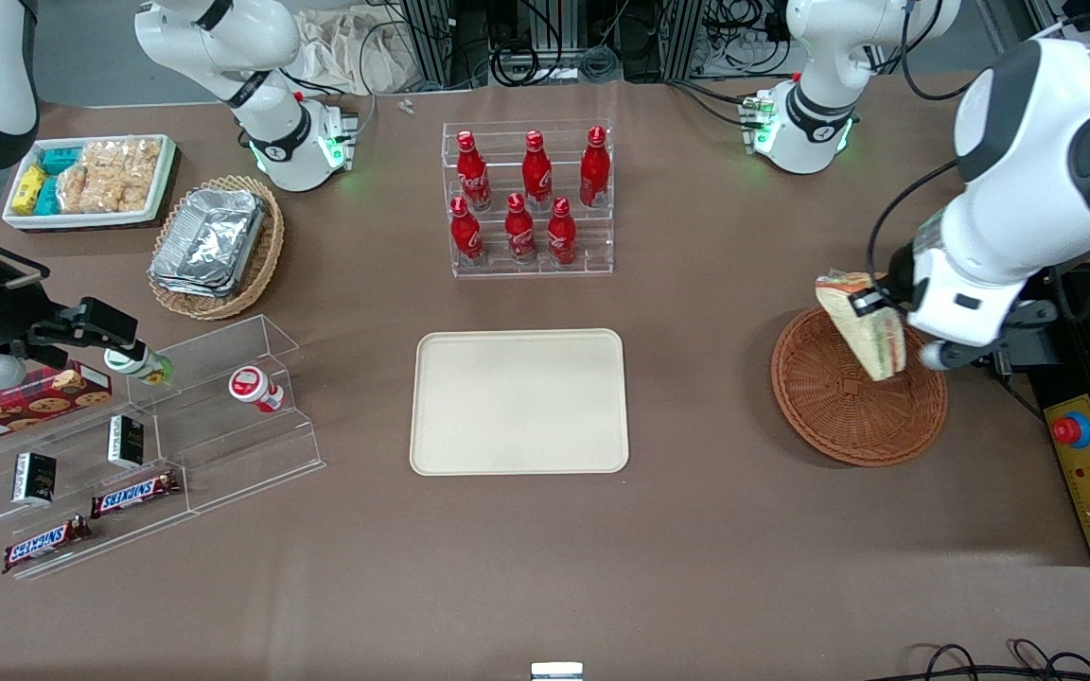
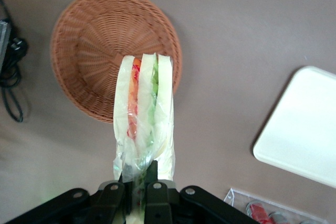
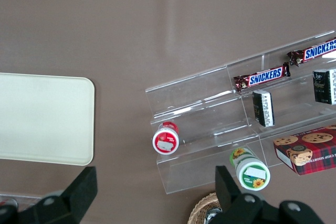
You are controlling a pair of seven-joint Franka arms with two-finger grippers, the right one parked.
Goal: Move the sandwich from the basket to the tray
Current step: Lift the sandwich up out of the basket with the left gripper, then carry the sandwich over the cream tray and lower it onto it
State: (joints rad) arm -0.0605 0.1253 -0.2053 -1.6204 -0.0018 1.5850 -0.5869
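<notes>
My left gripper (image 1: pixel 871 305) is shut on the clear-wrapped sandwich (image 1: pixel 863 323) and holds it in the air above the reddish-brown wicker basket (image 1: pixel 838 407), which has nothing in it. In the left wrist view the sandwich (image 2: pixel 144 111) hangs from the black fingers (image 2: pixel 151 174), white bread with orange and green layers edge-on, over the basket's rim (image 2: pixel 84 98). The cream tray (image 1: pixel 519 401) lies flat and bare at the middle of the table, toward the parked arm from the basket; a corner of it shows in the left wrist view (image 2: pixel 299 129).
A clear rack of red bottles (image 1: pixel 528 200) stands farther from the front camera than the tray. A tan basket of foil containers (image 1: pixel 214 244), a white snack bin (image 1: pixel 91 180) and a clear stepped shelf (image 1: pixel 157 445) lie toward the parked arm's end. A control box (image 1: pixel 1089 468) sits beside the basket.
</notes>
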